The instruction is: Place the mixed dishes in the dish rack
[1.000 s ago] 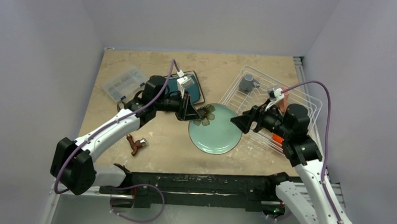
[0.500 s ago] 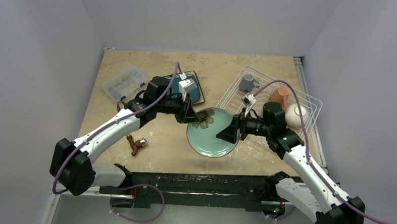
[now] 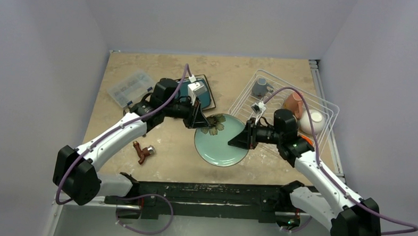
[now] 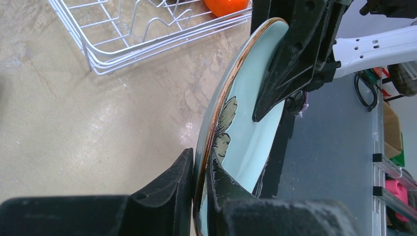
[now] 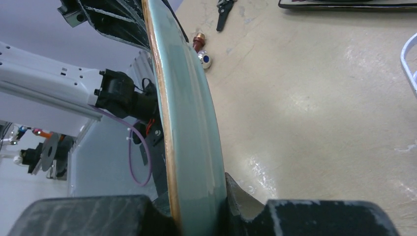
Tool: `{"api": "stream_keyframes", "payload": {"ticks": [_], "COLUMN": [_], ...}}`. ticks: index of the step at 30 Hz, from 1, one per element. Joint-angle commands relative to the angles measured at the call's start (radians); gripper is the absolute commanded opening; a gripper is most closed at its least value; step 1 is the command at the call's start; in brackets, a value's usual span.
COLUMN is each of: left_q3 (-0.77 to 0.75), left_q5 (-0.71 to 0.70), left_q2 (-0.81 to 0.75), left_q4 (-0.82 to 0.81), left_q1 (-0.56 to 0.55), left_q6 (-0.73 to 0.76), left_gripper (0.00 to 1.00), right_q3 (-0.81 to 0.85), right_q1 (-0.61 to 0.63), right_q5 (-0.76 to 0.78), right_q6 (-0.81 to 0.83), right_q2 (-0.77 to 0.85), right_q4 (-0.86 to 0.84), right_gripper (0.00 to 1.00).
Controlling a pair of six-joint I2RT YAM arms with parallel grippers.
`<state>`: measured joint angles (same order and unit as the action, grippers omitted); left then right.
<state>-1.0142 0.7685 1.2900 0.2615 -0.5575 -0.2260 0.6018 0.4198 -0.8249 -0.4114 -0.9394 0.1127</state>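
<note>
The round teal plate (image 3: 220, 142) with a flower print is held between both arms at the table's middle, apparently a little above it. My left gripper (image 3: 202, 123) is shut on its left rim, one finger on each face (image 4: 200, 182). My right gripper (image 3: 239, 140) is shut on the opposite rim (image 5: 196, 206). The white wire dish rack (image 3: 327, 110) stands at the right. It holds a pale blue mug (image 3: 260, 88), a pink mug (image 3: 293, 104), a white bowl (image 3: 312, 120) and an orange bowl (image 4: 226, 6). The square dark-rimmed plate (image 3: 208, 94) lies behind my left arm, partly hidden.
A clear plastic compartment box (image 3: 127, 87) sits at the back left. A small brown and silver tool (image 3: 143, 152) lies near the front left. The rack's near corner (image 4: 98, 61) is close to the plate's right side.
My right arm swung left from the rack to the plate and its jaws closed on the right rim. The plate shifted slightly left. The left grip is unchanged.
</note>
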Motion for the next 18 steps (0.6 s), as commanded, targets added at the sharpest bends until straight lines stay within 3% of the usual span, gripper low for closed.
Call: {"api": "stream_keyframes", "payload": {"ticks": [1, 3, 6, 8, 9, 13, 18], "left_q3": [-0.079, -0.083, -0.099, -0.103, -0.101, -0.018, 0.077], "left_q5": [0.009, -0.051, -0.16, -0.24, -0.297, -0.538, -0.787], "left_q2": [-0.004, -0.012, -0.031, -0.058, -0.084, -0.245, -0.387], "left_q4": [-0.08, -0.069, -0.021, -0.001, 0.009, -0.055, -0.115], "left_q1": [-0.013, -0.014, -0.013, -0.013, -0.011, -0.005, -0.003], "left_q6": [-0.029, -0.048, -0.049, -0.046, -0.046, -0.06, -0.07], "left_gripper": [0.0, 0.04, 0.3, 0.38, 0.47, 0.81, 0.84], "right_q3": [-0.023, -0.032, -0.022, -0.008, -0.003, 0.032, 0.204], "right_q1": [0.011, 0.01, 0.01, 0.011, 0.01, 0.011, 0.01], "right_q5": [0.031, 0.091, 0.21, 0.293, 0.322, 0.34, 0.501], "right_q6": [-0.054, -0.065, -0.052, -0.029, -0.017, 0.083, 0.197], "right_q2": [0.043, 0.051, 0.077, 0.125, 0.153, 0.248, 0.303], "right_q4": [-0.144, -0.15, -0.116, -0.07, -0.064, -0.055, 0.105], "right_gripper": [0.0, 0.0, 0.0, 0.0, 0.0, 0.0, 0.0]}}
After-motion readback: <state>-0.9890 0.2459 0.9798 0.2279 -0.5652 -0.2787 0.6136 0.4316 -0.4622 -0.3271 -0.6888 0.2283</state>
